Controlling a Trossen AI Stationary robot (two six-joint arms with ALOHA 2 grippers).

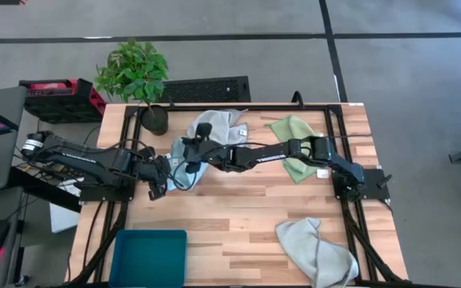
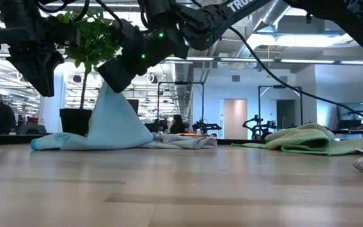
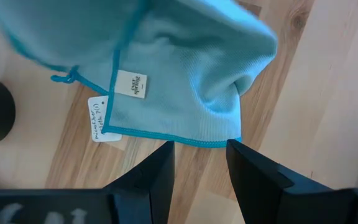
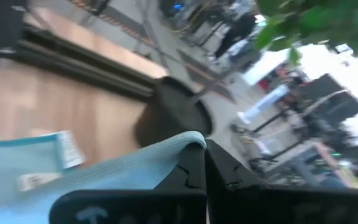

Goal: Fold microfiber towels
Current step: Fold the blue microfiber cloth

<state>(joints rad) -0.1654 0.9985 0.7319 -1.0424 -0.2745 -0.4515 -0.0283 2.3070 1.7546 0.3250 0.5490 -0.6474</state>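
The right end effector (image 4: 205, 163) pinches the light blue towel (image 3: 185, 74) up off the desk (image 1: 246, 208), its tags' writing too small to read, beside the partly open left end effector (image 3: 201, 163).

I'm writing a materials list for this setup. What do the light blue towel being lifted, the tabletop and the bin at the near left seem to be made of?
Light blue towel: soft napped cloth, likely microfiber; it drapes limply from the shut right gripper and has a stitched teal hem.
Tabletop: light wood, apparently butcher-block; strips and grain show, with a dull sheen.
Bin: smooth teal, probably plastic; hard to confirm.
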